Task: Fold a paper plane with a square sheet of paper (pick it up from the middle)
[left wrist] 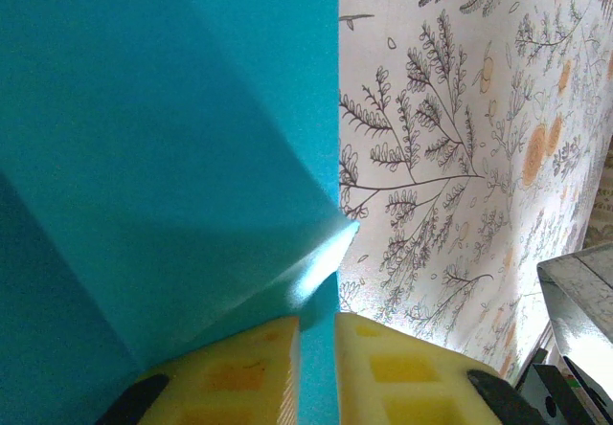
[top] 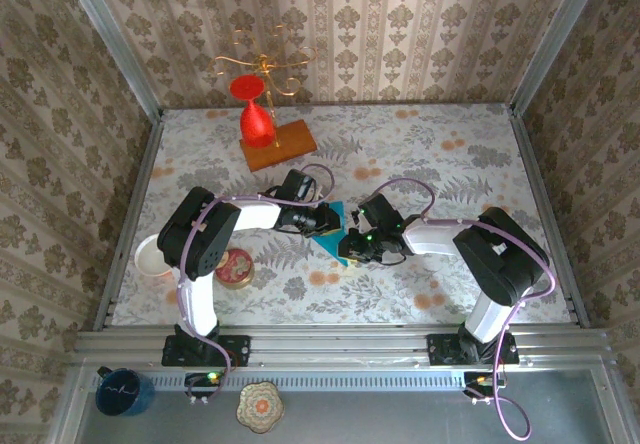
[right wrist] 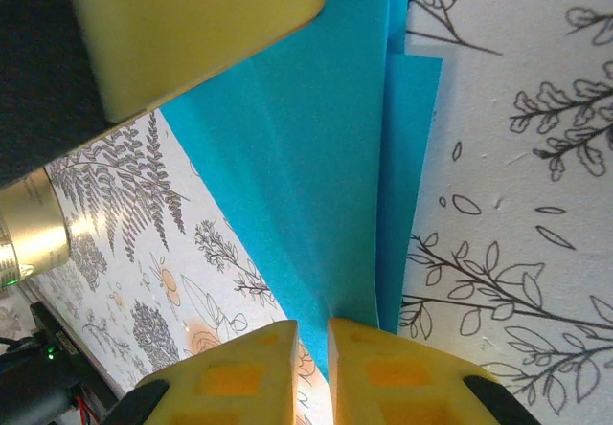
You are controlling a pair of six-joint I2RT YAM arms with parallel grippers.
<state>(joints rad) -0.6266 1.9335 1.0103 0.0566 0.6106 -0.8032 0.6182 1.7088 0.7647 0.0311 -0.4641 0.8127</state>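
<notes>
Top view: both arms bend inward so the left end effector point(top: 322, 220) and the right end effector point(top: 360, 244) meet at the sheet of paper point(top: 336, 226), mid-frame on the worktop point(top: 450, 164).

Left wrist: its pads point(left wrist: 402, 377) are slightly parted over a raised fold, probably to sharpen the crease.

Right wrist: its pads point(right wrist: 239, 372) press on the folded edge at the bottom of the frame, likely to steady the sheet.

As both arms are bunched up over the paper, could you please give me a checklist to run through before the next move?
1. Left gripper pinching the sheet of paper: not ok, paper lies under its parted fingers.
2. Right gripper pinching it: not ok, the folded edge runs under its parted fingers.
3. Layers flush: not ok, one layer juts past the other.
4. Grippers apart: cannot tell, they crowd together in the top view.
5. Red glass and wooden block out of the way: ok, both stand well away.
</notes>
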